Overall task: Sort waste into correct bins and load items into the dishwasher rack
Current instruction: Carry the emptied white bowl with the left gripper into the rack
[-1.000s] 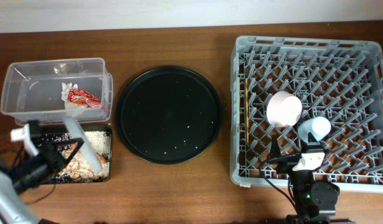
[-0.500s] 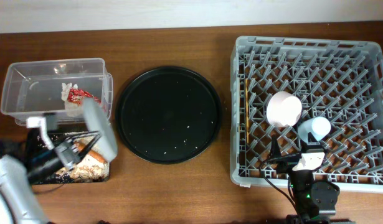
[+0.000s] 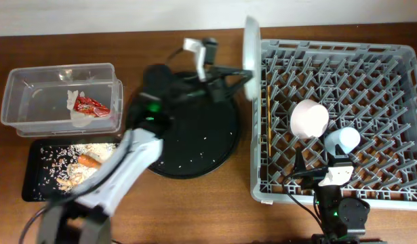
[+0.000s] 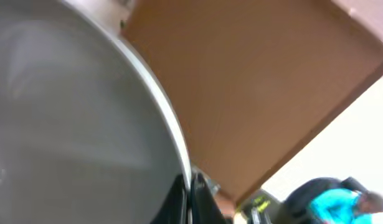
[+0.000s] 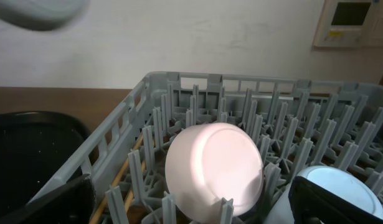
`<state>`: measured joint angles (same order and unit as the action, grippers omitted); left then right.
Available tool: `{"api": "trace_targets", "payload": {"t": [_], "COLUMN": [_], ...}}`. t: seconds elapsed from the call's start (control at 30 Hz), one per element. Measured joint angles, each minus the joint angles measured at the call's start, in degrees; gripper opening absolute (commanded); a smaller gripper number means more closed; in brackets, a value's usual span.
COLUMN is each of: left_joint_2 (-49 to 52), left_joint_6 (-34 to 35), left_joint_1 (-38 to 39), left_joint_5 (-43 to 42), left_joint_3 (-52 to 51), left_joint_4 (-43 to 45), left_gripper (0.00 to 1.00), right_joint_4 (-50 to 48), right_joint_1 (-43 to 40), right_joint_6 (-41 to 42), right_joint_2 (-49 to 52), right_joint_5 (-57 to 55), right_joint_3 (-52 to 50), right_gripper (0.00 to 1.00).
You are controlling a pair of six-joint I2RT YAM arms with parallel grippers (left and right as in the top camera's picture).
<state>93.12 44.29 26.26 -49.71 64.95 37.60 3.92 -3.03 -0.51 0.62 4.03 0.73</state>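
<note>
The left tool (image 3: 241, 73) clamps the wider white bowl (image 3: 251, 51), dishwasher rack (image 3: 330, 46) just beyond. The right tool (image 5: 191, 208) gapes empty, small white bowl (image 5: 213, 168) ahead.

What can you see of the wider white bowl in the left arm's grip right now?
The wider white bowl is plain, smooth white with a thin rim. It is turned on edge, nearly vertical, over the left wall of the dishwasher rack, beside the round black tray. The left tool pinches its rim from the tray side; nothing else seems to touch it. The left wrist view shows no scraps on it.
</note>
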Motion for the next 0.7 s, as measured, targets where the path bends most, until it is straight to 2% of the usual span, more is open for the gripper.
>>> {"api": "trace_targets", "payload": {"t": [0.07,0.17,0.2,0.27,0.3,0.33,0.37,0.47,0.57,0.67,0.7], "left_joint_2": [6.5,15.3,16.2,16.8,16.8,16.9,16.9,16.8,13.2,-1.5,-6.1], "left_joint_6": [9.3,19.1,20.1,20.3,19.9,18.9,16.4,5.2,-5.6,-17.0,-19.5], "left_joint_1": [3.5,4.5,4.5,4.5,4.5,4.5,4.5,4.4,3.5,-0.1,-1.2], "left_joint_5": [3.4,5.9,6.3,6.5,6.6,6.7,6.5,5.7,9.2,16.9,19.1], "left_joint_3": [-0.1,-0.2,-0.2,-0.2,-0.1,0.0,0.1,0.5,0.3,3.5,5.0], "left_joint_4": [7.6,9.1,9.0,8.4,6.0,2.6,-1.9,-17.5,-36.6,-60.9,-66.3], "left_gripper": [0.0,0.0,0.02,0.41,0.51,0.87,0.99,0.99,0.99,0.99,0.99], "right_joint_4": [0.0,0.0,0.0,0.0,0.0,0.0,0.0,0.0,0.0,0.0,0.0], "right_joint_1": [0.0,0.0,0.0,0.0,0.0,0.0,0.0,0.0,0.0,0.0,0.0], "right_joint_6": [0.0,0.0,0.0,0.0,0.0,0.0,0.0,0.0,0.0,0.0,0.0], "right_joint_2": [0.0,0.0,0.0,0.0,0.0,0.0,0.0,0.1,0.1,0.1,0.1], "right_joint_5": [0.0,0.0,0.0,0.0,0.0,0.0,0.0,0.0,0.0,0.0,0.0], "right_joint_3": [0.0,0.0,0.0,0.0,0.0,0.0,0.0,0.0,0.0,0.0,0.0], "right_gripper": [0.98,0.98,0.98,0.98,0.98,0.98,0.98,0.98,0.98,0.98,0.98]}}
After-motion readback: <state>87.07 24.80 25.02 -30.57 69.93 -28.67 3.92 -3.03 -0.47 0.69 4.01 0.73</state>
